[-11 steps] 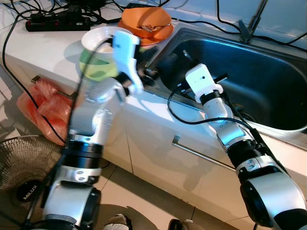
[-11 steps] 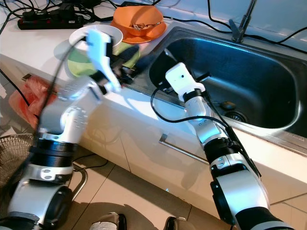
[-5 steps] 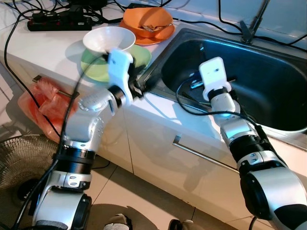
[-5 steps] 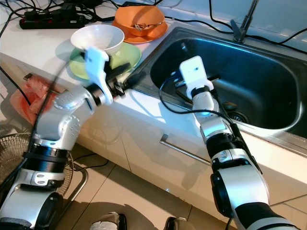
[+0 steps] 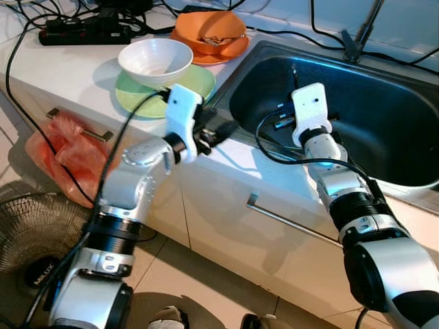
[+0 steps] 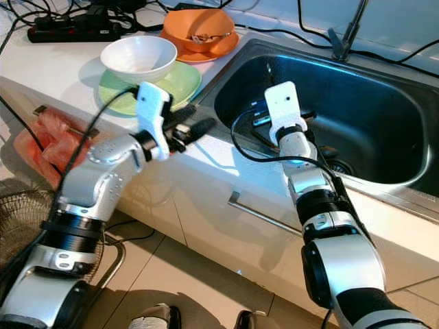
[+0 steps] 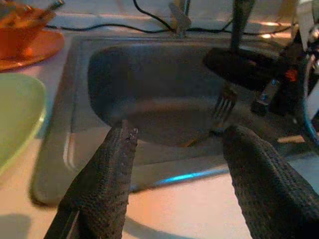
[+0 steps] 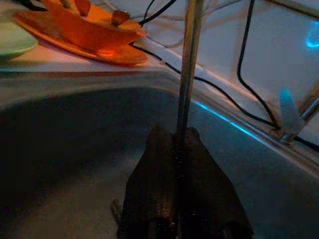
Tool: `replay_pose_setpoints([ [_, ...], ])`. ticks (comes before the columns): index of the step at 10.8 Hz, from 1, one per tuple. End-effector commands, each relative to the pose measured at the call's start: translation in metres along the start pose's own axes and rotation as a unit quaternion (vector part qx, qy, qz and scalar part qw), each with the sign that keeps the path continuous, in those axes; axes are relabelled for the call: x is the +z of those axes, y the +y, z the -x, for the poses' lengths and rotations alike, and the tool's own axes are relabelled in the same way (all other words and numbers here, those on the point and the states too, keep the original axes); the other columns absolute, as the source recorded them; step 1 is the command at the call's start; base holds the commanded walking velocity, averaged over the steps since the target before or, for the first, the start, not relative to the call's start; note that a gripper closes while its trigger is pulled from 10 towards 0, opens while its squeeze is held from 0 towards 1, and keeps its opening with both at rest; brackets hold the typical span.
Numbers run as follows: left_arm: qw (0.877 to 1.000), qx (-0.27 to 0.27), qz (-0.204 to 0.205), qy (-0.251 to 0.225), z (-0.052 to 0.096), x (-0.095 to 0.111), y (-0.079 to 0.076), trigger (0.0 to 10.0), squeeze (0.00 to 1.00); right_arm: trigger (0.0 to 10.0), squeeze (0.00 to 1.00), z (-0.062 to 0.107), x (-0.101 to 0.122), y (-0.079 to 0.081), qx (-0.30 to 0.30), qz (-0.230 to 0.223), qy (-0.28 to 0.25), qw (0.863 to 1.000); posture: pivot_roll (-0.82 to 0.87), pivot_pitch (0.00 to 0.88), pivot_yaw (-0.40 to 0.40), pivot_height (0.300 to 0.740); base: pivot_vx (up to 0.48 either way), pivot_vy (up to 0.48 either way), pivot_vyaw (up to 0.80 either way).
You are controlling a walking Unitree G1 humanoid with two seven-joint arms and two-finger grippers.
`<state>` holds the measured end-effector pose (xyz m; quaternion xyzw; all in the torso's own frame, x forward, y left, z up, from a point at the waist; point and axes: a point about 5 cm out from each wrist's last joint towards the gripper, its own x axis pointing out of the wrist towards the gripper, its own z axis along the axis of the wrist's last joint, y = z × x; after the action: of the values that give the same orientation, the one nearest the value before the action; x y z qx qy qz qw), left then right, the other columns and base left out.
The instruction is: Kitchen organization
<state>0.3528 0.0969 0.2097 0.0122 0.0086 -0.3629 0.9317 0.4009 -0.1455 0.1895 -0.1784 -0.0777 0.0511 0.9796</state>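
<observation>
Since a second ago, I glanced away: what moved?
The left pincer dropped from higher up to the counter edge by the sink, open. The right pincer shifted further over the sink, gripping the fork. Dishes stayed put.

Bright head views, dim wrist views

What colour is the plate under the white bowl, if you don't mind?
Light green plate, clearest in the right eye view.

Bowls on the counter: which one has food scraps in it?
Neither; the orange bowl at the back, on an orange plate, holds cutlery. The white bowl, on the green plate, looks empty.
</observation>
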Motion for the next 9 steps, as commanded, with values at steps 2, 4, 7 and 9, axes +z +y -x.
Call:
replay_pose_setpoints([
  [2,1.000,-0.005,0.001,0.019,-0.002,-0.008,-0.004,10.0,0.00,10.0,0.00,-0.003,0.001,0.000,0.005,-0.022,0.013,1.000,0.10,0.102,-0.003,0.740,0.000,0.000,0.00],
  [4,1.000,-0.009,0.005,0.018,-0.003,-0.007,-0.008,10.0,0.00,10.0,0.00,-0.003,0.000,0.002,0.009,-0.027,0.016,0.999,0.10,0.117,-0.005,0.740,0.000,0.000,0.00],
  [7,1.000,-0.010,0.007,0.020,-0.004,-0.008,-0.010,10.0,0.00,10.0,0.00,0.001,-0.011,0.007,0.019,-0.028,0.038,0.999,0.11,0.126,-0.007,0.740,0.000,0.000,0.00],
  [9,1.000,-0.011,0.007,0.019,-0.004,-0.008,-0.011,10.0,0.00,10.0,0.92,0.003,-0.015,0.011,0.025,-0.032,0.045,0.998,0.11,0.127,-0.006,0.740,0.000,0.000,0.00],
])
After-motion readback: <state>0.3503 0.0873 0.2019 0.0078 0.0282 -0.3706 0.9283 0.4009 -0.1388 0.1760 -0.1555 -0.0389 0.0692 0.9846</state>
